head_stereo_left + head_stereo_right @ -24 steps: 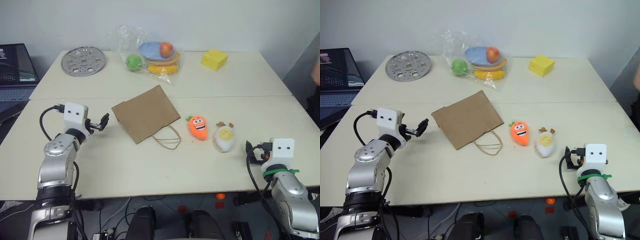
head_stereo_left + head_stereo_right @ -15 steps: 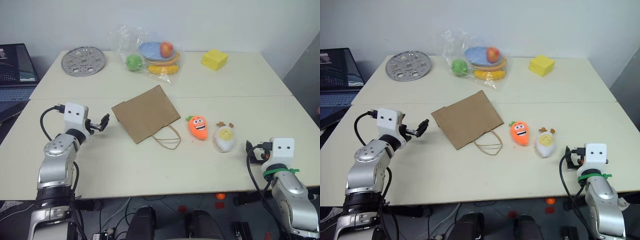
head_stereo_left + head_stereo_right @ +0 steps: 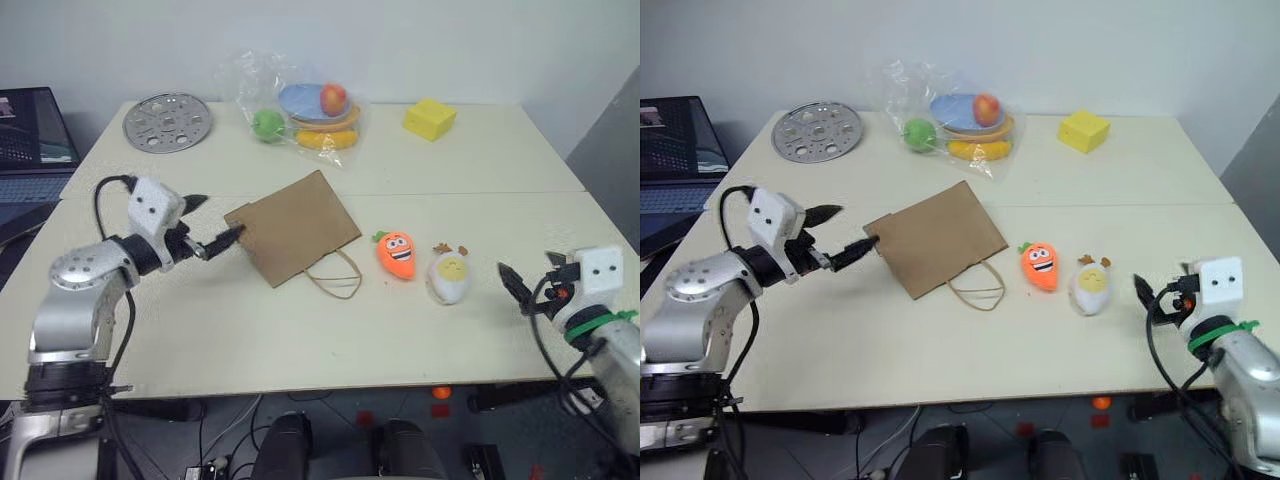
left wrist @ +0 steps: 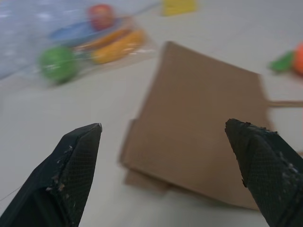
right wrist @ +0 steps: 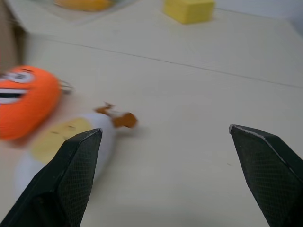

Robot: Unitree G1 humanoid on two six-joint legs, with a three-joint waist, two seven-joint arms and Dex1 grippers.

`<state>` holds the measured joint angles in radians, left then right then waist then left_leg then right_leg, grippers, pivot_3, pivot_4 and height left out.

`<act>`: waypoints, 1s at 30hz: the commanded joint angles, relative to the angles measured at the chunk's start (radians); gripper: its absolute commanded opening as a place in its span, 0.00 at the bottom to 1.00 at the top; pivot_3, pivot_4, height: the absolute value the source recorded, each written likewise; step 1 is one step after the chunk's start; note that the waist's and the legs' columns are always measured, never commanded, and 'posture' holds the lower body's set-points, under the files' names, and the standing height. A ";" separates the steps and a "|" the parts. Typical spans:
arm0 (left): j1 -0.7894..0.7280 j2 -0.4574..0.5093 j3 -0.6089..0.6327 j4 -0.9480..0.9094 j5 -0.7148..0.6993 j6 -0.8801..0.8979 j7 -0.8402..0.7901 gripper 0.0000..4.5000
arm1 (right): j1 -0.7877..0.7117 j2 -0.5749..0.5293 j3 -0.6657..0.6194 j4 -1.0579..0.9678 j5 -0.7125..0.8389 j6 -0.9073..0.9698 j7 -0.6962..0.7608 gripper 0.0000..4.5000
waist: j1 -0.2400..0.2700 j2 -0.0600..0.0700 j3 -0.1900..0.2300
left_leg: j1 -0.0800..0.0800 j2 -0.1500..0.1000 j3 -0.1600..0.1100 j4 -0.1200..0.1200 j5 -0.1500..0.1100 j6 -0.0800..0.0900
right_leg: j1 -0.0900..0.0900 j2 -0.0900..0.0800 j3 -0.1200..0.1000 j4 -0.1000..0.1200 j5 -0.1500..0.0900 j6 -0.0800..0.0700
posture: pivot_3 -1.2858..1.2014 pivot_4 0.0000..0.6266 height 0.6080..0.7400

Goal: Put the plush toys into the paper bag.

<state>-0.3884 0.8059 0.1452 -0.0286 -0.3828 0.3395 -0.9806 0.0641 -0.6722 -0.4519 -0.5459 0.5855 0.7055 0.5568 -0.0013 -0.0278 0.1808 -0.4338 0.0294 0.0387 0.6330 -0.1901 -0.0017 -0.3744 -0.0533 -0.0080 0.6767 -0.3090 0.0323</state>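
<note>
Brown paper bag (image 3: pixel 292 226) lies flat mid-table, closed end toward the far-left, twisted loop handle (image 3: pixel 335 277) toward the near edge. Orange carrot plush (image 3: pixel 396 254) lies just beside the handle on its right, apart from the bag. White egg plush (image 3: pixel 449 276) with yellow face sits close beside the carrot on its right, a small gap showing between them. Both toys lie on the table, outside the bag.

Left gripper (image 3: pixel 213 222) jaws spread wide, empty, pointing at the bag's left corner; lower fingertip right at the bag edge, contact cannot be told. In the left wrist view the bag (image 4: pixel 199 142) lies between and beyond the two black fingers (image 4: pixel 71 179).

Right gripper (image 3: pixel 1148 291) near the table's near-right corner, jaws spread wide, empty, aimed toward the egg plush but well apart from it. Right wrist view: egg (image 5: pixel 61 142) and carrot (image 5: pixel 26 101) ahead of the spread fingers (image 5: pixel 71 182).

Far edge of the table: round perforated metal plate (image 3: pixel 166 122) at the far-left corner, clear plastic bag of fruit (image 3: pixel 298 108) mid-far edge, yellow block (image 3: pixel 430 118) right of it. Laptop (image 3: pixel 30 140) off the table's left edge.
</note>
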 commanded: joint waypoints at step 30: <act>-0.286 -0.361 -0.413 0.460 0.344 -0.511 -0.102 0.73 | 0.002 -0.066 0.105 -0.316 0.258 0.152 -0.153 1.00 | 0.001 -0.001 0.000 | -0.001 0.000 -0.001 -0.001 0.000 0.000 | 0.000 0.009 -0.001 -0.001 -0.001 0.001 | 0.52 0.24 1.00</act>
<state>-0.6520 0.4515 -0.2896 0.4413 -0.0279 -0.1548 -1.0870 0.0664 -0.7376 -0.3273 -0.8272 0.8378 0.8790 0.4102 -0.0003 -0.0287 0.1809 -0.4346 0.0291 0.0372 0.6321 -0.1900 -0.0014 -0.3745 -0.0445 -0.0092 0.6760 -0.3098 0.0336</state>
